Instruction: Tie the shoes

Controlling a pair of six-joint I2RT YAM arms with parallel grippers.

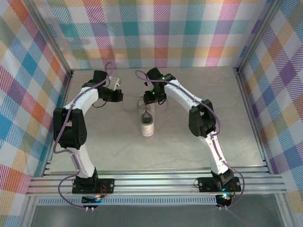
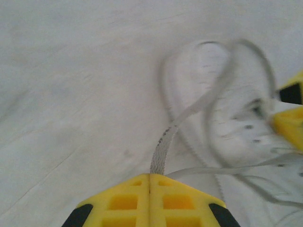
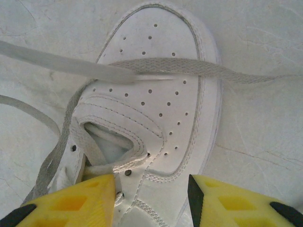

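Top external: one sneaker (image 1: 148,124), two hands (image 1: 117,83) (image 1: 150,100), two arms.

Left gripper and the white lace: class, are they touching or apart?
Touching. In the left wrist view the left gripper has its jaws shut, and the lace runs straight out from between them.

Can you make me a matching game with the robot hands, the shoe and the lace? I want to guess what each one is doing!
Things:
1. left gripper
2. right gripper
3. sneaker
4. lace

What each is doing:
A. lying on the grey table
B. jaws apart, over the sneaker
C. pinched between two yellow fingers
D. jaws pressed together

Pairs: 1-D, 2-B, 3-A, 4-C
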